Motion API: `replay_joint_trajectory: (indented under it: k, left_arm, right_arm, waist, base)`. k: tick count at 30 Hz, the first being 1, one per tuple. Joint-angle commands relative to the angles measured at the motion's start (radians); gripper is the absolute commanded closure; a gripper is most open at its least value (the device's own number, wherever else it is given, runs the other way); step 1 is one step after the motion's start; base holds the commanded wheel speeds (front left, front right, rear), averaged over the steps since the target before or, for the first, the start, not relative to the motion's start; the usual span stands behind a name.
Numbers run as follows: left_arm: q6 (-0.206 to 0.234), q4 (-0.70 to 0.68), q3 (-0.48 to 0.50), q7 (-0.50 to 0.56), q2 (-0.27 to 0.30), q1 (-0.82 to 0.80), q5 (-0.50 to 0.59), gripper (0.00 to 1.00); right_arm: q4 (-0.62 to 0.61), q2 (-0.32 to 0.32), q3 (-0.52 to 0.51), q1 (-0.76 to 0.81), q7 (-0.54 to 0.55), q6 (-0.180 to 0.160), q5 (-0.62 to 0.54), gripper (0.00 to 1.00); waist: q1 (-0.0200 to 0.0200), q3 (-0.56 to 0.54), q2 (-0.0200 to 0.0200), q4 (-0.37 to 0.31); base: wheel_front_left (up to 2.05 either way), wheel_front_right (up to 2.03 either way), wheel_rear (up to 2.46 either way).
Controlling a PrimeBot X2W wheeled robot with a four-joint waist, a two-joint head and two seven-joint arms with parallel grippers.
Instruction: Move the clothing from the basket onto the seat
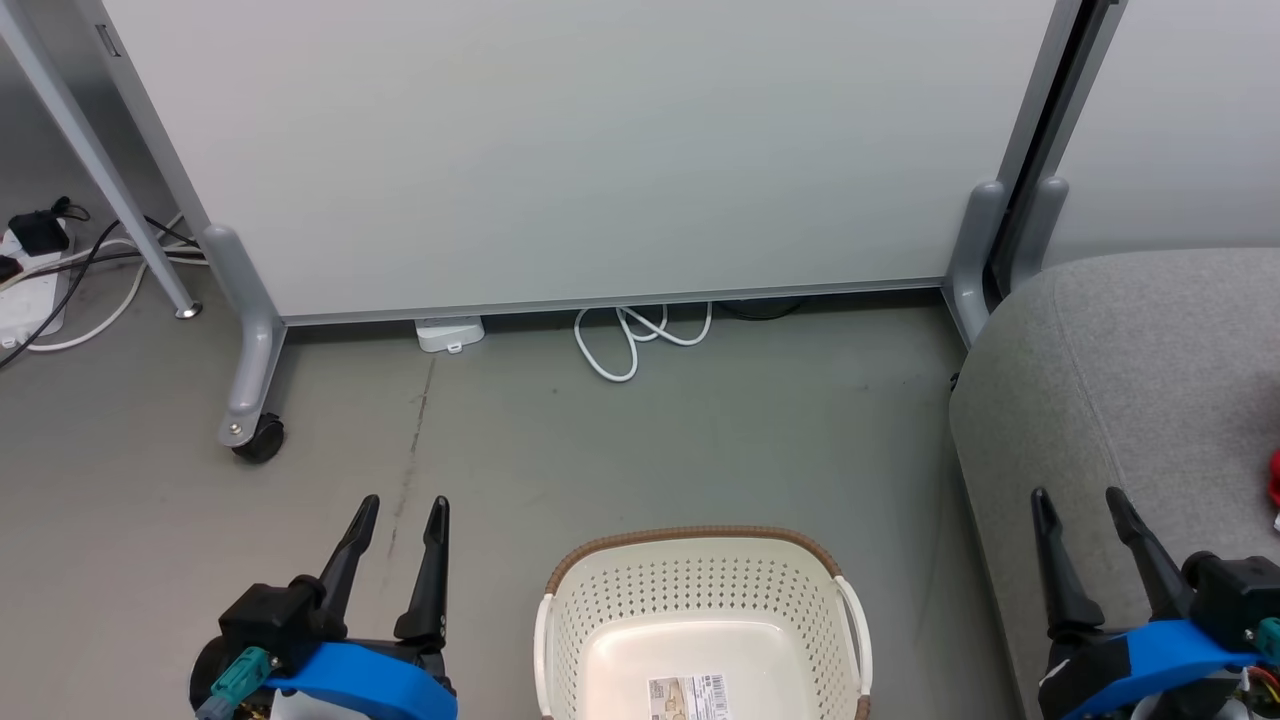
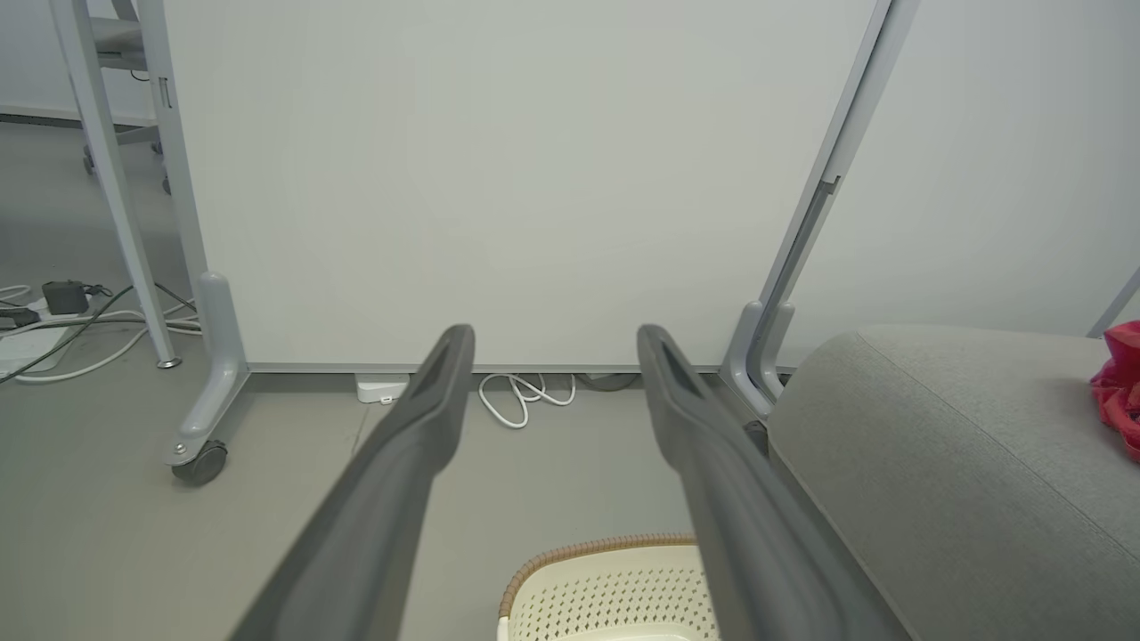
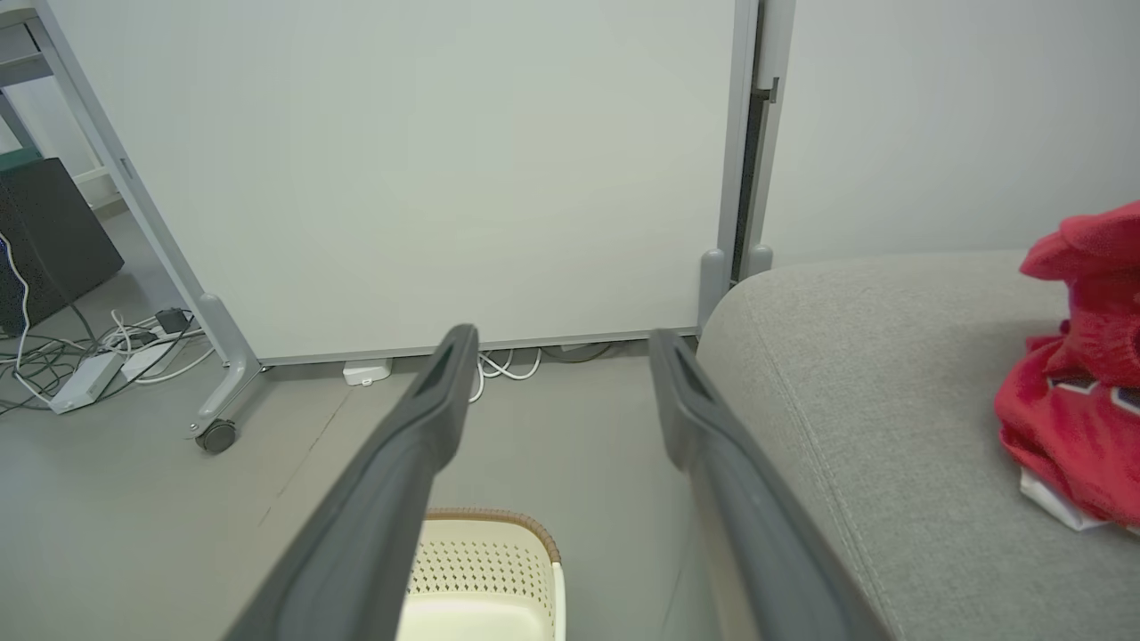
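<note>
Hovering over the floor (image 1: 150, 560) at lower left, the left hand (image 1: 404, 503) has its fingers spread and grips nothing; it stands just beside the basket (image 1: 690, 533), clear of the rim. The basket sits on the floor between the two hands. The visible part of its inside holds no garment, and a label (image 1: 688, 697) shows on the bottom. Right of it, the right hand (image 1: 1078, 495) is likewise spread and empty, poised in front of the seat (image 1: 1120, 370) edge. The clothing (image 3: 1078, 392) lies bunched on the seat cushion, toward the right and well apart from the basket. Judgement: the transfer appears complete, which would explain both hands held open in a level, neutral pose rather than reaching into the basket.
</note>
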Motion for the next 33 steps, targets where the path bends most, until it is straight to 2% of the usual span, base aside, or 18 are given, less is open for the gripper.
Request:
replay_joint_trajectory:
  k: [1, 26, 27, 31, 33]
  left_arm:
    - [-0.002, 0.004, 0.008, -0.004, -0.001, 0.009, 0.002, 0.00]
    - [-0.002, 0.041, 0.033, -0.004, -0.012, 0.004, 0.013, 0.00]
    - [0.000, 0.040, 0.033, 0.000, -0.012, 0.008, 0.010, 1.00]
    - [0.000, 0.063, 0.030, 0.005, -0.017, 0.028, 0.008, 1.00]
    - [0.000, 0.065, 0.040, 0.015, -0.022, 0.035, -0.028, 1.00]
  right_arm:
    - [-0.009, 0.005, 0.003, 0.017, 0.004, 0.000, -0.001, 0.00]
    - [-0.001, 0.025, 0.033, 0.009, 0.012, 0.000, 0.033, 0.00]
    - [-0.001, 0.023, 0.032, 0.005, 0.009, 0.000, 0.029, 1.00]
    - [0.028, 0.026, 0.032, 0.012, 0.010, 0.000, 0.031, 1.00]
    - [0.046, 0.027, 0.026, 0.007, 0.019, 0.000, 0.071, 1.00]
  waist:
    - [0.0002, 0.001, -0.0001, 0.000]
    - [0.0002, 0.014, -0.0001, -0.012]
    - [0.0002, 0.014, -0.0001, -0.012]
    - [0.0002, 0.014, -0.0001, -0.012]
    - [0.0002, 0.014, -0.0001, -0.014]
  base:
    - [0.00, 0.00, 0.00]
    - [0.00, 0.00, 0.00]
    - [0.00, 0.00, 0.00]
    - [0.00, 0.00, 0.00]
    - [0.00, 0.00, 0.00]
